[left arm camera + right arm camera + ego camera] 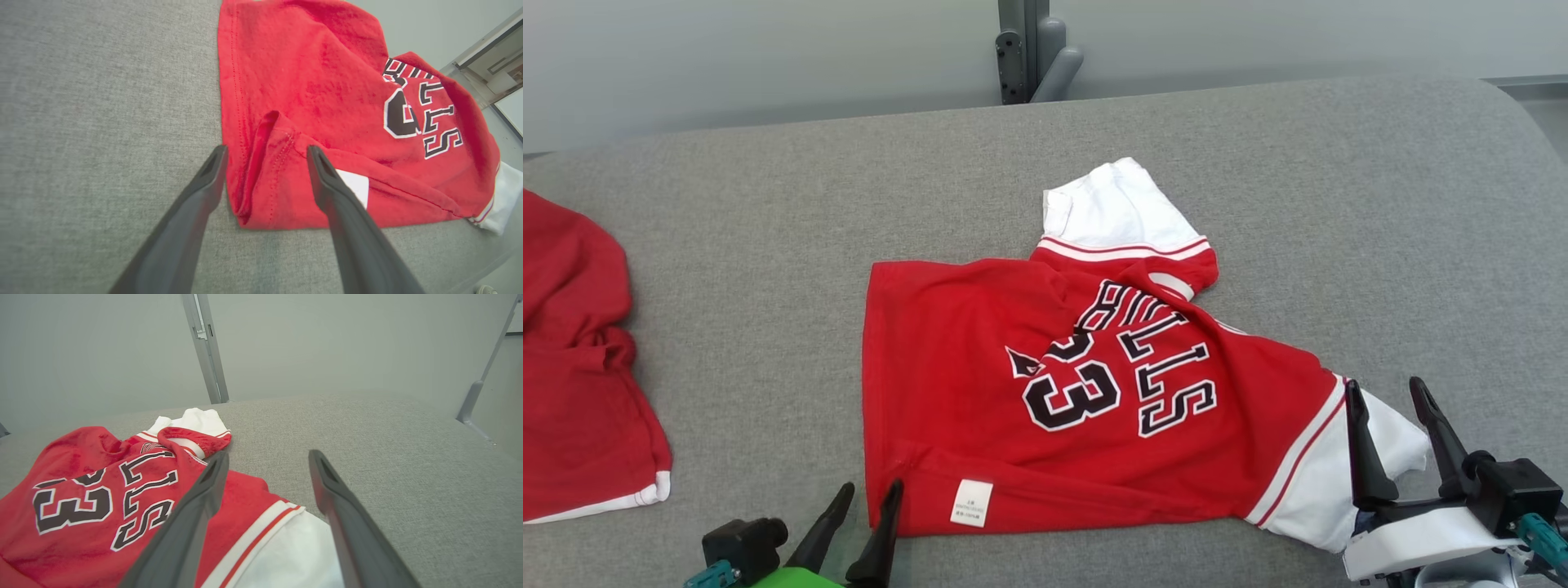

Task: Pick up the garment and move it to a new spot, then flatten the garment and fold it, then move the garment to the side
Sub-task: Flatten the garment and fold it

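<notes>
Garment (1029, 384), a red jersey with white sleeves and black lettering, lies spread but rumpled in the middle of the grey counter (1339, 204). At its near hem corner the left claw (872, 485) has its fingers parted to either side of a raised fold, gripping nothing; whether they touch the cloth is hard to tell. Over the near white sleeve (1307, 498) the right claw (1385, 384) hangs wide open and empty. A second red cloth (580, 367) lies well apart at the counter's left edge.

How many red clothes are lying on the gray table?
2. A red jersey with white sleeves lies in the middle. Another red garment lies at the left edge, partly cut off by the picture, so more could be hidden past that edge.
</notes>
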Controlling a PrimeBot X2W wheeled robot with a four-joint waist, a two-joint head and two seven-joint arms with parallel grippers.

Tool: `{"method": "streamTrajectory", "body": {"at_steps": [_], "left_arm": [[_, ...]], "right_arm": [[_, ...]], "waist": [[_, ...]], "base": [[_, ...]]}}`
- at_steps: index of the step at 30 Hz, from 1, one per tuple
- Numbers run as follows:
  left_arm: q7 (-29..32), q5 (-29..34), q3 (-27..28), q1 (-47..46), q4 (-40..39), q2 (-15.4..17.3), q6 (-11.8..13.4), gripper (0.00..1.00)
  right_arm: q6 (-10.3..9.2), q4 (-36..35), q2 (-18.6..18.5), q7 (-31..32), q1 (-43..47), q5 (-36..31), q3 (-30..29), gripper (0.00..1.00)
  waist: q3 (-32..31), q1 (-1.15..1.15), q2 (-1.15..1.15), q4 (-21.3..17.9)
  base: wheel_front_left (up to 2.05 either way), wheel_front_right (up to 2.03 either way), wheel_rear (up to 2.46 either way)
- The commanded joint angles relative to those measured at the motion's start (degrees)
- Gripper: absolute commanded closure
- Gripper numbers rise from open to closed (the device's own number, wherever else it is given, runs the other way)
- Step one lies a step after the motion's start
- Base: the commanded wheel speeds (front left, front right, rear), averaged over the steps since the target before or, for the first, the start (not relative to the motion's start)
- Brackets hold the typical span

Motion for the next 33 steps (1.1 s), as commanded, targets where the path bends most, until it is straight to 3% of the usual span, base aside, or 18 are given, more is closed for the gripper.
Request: {"method": "streamTrajectory", "body": {"at_steps": [1,8,14,25,26,27,28,29,33], "left_arm": [[-0.15,0.9,1.8,1.61,0.1,-0.63,-0.37,0.0],[-0.14,5.57,8.77,6.31,-2.21,-4.33,-2.53,0.0],[0.49,9.28,5.96,1.66,-0.08,-4.36,-3.89,0.0],[11.36,10.11,2.68,-7.24,7.27,-3.42,-3.59,0.0],[11.72,10.08,2.47,-7.2,7.25,-3.27,-3.64,0.1],[11.7,10.13,2.45,-7.16,7.06,-3.13,-3.73,0.49],[11.57,10.11,2.4,-6.95,6.9,-3.03,-3.75,0.8],[11.43,10.04,2.27,-6.55,6.61,-2.95,-3.83,1.0],[10.49,10.24,1.83,-5.07,4.0,-1.93,-4.19,1.0]], "right_arm": [[0.0,-0.38,-0.16,-0.18,0.94,-0.54,-0.49,0.0],[0.0,-1.25,-0.16,-0.18,2.63,-0.59,-2.25,0.0],[0.0,-1.01,-0.17,-0.18,1.82,-0.91,-1.47,0.0],[0.0,-0.1,-0.17,-0.18,0.61,0.66,0.55,0.0],[0.0,-0.06,-0.17,-0.18,0.76,0.77,0.53,0.0],[0.0,-0.05,-0.17,-0.18,0.87,0.85,0.53,0.0],[0.0,-0.06,-0.17,-0.18,1.0,0.98,0.5,0.0],[0.0,-0.07,-0.17,-0.18,1.15,1.07,0.42,0.0],[0.0,-0.22,-0.17,-0.18,1.59,1.2,-0.02,0.0]], "waist": [[-0.5,0.0,0.0,-0.29],[-1.79,0.0,0.0,-0.18],[-1.35,0.0,0.0,0.33],[-1.04,0.0,0.0,-2.39],[-1.05,0.0,0.0,-2.53],[-1.07,0.0,0.0,-2.67],[-1.09,0.0,0.0,-2.75],[-1.11,0.0,0.0,-2.78],[-1.17,0.0,0.0,-2.46]], "base": [[0.0,0.0,0.0],[0.0,0.0,0.0],[0.0,0.0,0.0],[0.0,0.0,0.0],[0.0,0.0,0.0],[0.0,0.0,0.0],[0.0,0.0,0.0],[0.0,0.0,0.0],[0.0,0.0,0.0]]}}
